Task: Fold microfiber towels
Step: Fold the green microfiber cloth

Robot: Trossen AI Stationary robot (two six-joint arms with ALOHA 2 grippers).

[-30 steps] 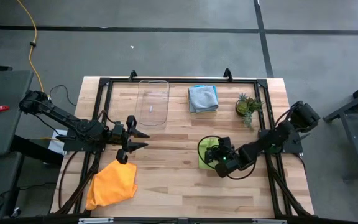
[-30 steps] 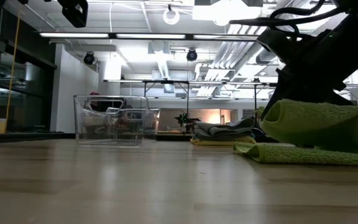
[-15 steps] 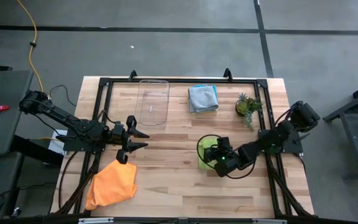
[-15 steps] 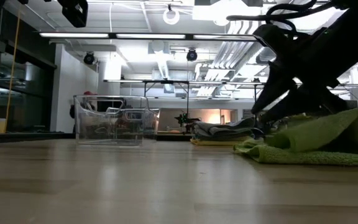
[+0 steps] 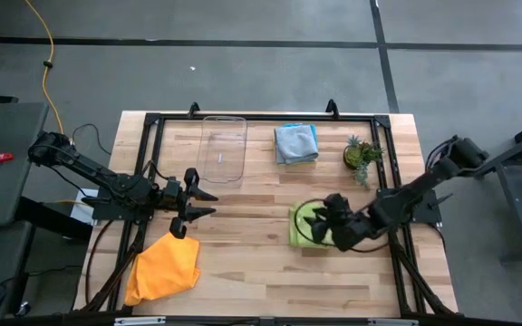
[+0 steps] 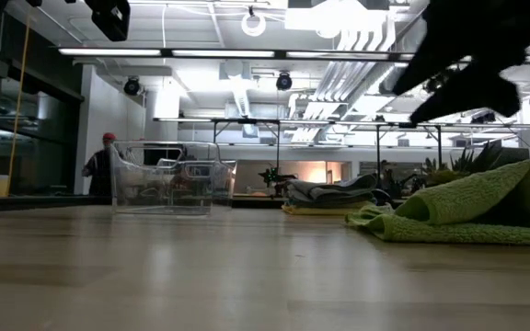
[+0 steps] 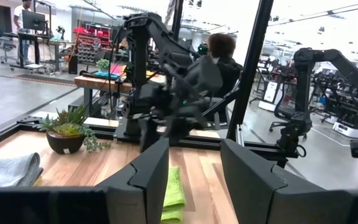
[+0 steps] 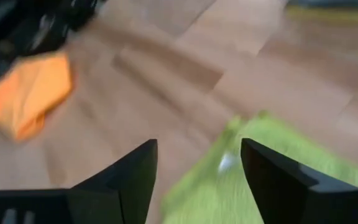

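Note:
A lime green towel [image 5: 304, 228] lies folded on the table right of centre. In the low view one part of it [image 6: 472, 198] stands up in a hump. My right gripper [image 5: 324, 220] hangs open just above its right half, touching nothing; the wrist view shows the green cloth [image 8: 260, 155] below the spread fingers. An orange towel [image 5: 163, 269] lies crumpled at the near left. A blue-grey towel [image 5: 295, 143] tops a folded stack at the far side. My left gripper [image 5: 195, 201] waits open at the table's left, above the orange towel's far corner.
A clear plastic tray [image 5: 223, 149] stands at the far side left of the stack, a small potted plant [image 5: 362, 154] at the far right. Black frame rails [image 5: 261, 118] border the table. Bare wood lies between the two arms. A person [image 6: 106, 165] stands in the room behind.
My right gripper has opened and let go of the green towel, then risen, rolling at the wrist. The towel's lifted fold has dropped and now rests as a low hump on the table.

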